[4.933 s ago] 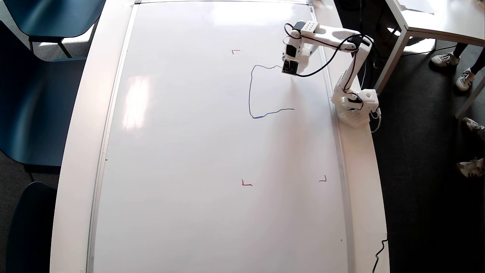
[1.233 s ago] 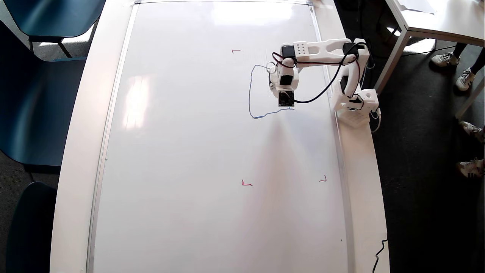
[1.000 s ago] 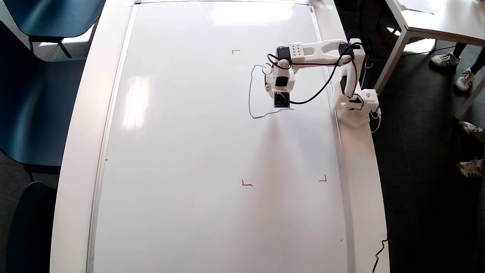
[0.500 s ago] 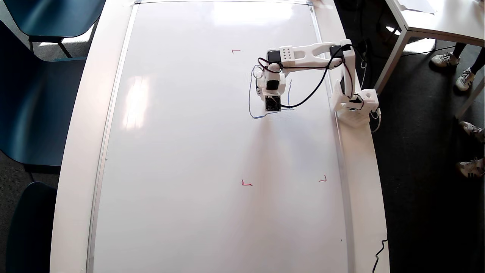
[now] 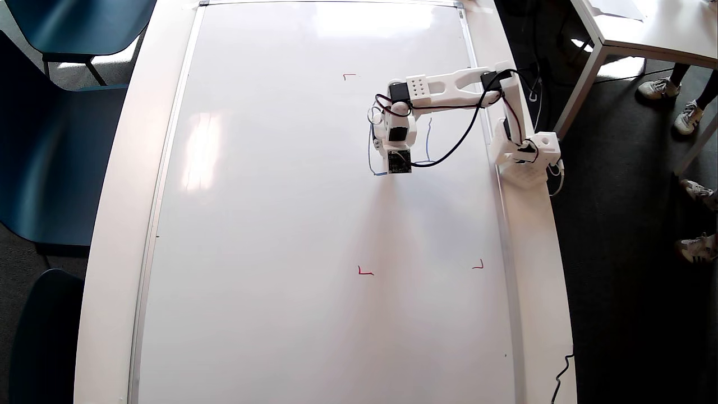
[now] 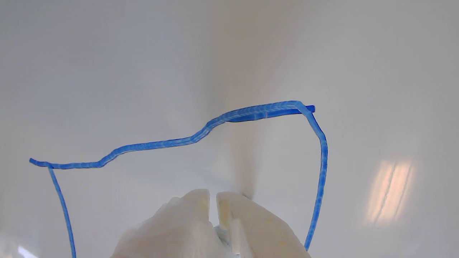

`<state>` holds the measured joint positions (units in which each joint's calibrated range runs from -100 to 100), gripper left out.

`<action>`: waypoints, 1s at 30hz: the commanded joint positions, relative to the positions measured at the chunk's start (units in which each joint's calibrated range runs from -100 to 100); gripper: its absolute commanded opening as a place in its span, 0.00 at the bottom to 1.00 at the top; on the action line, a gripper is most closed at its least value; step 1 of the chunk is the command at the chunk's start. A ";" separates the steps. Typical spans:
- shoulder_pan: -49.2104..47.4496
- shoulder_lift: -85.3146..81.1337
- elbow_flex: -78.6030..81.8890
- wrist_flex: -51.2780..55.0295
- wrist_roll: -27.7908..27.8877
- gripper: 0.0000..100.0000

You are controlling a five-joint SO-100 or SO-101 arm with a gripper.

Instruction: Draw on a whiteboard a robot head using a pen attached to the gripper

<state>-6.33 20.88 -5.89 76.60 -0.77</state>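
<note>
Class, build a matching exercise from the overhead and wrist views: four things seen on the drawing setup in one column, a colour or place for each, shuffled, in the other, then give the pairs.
Things:
1. robot head outline
2. corner marks
3. arm base
4. gripper

Descriptions:
A. red
B. on the table rim, right of the whiteboard in the overhead view
C. blue
D. white fingers entering from the bottom edge of the wrist view

Pairs: 1-C, 2-A, 3-B, 4-D

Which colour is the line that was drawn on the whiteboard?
Blue. The drawn line shows best in the wrist view, on the white whiteboard.
</note>
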 commanded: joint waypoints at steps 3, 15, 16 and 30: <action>0.04 -0.21 -0.87 0.55 -0.15 0.01; -0.18 -3.15 5.03 0.37 -0.15 0.01; -0.85 -3.56 6.03 0.37 -0.15 0.01; 0.92 -6.58 9.84 0.37 0.07 0.01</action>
<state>-6.94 16.65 3.15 76.52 -0.87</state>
